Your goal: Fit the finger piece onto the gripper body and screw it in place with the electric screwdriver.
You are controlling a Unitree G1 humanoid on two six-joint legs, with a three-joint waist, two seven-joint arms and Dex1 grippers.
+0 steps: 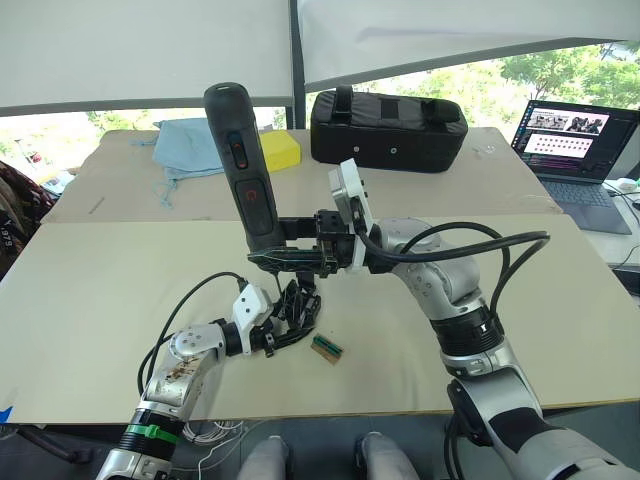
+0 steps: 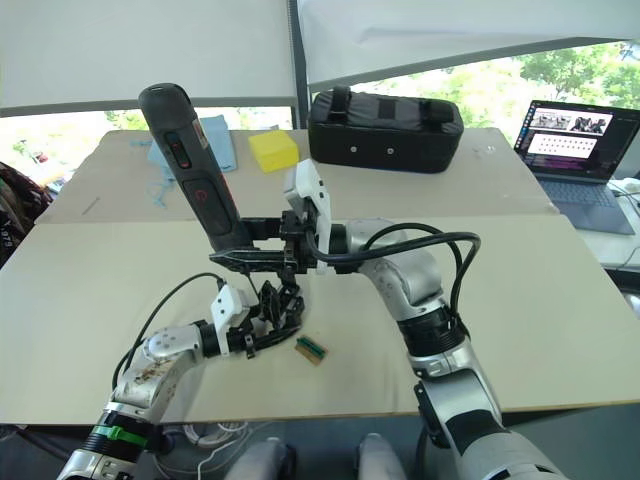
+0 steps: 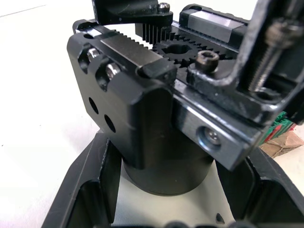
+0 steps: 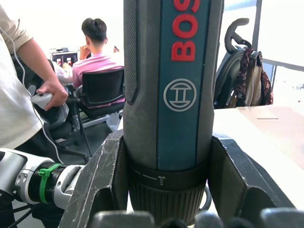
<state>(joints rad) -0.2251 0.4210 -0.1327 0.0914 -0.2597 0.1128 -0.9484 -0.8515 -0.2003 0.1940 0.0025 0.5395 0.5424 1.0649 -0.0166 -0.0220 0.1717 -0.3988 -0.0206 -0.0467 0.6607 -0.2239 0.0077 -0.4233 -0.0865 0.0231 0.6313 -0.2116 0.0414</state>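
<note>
Right tool (image 1: 262, 259) pinches the electric screwdriver (image 1: 243, 160) upright, so I can drive its bit down into the gripper body (image 1: 298, 305), which my left tool (image 1: 287, 325) clamps steady by its base on the desk (image 1: 90, 300).

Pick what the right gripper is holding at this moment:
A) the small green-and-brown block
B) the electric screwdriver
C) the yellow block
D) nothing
B: the right gripper is shut on the electric screwdriver, held nearly upright above the gripper body, which the left gripper clamps on the table.
</note>
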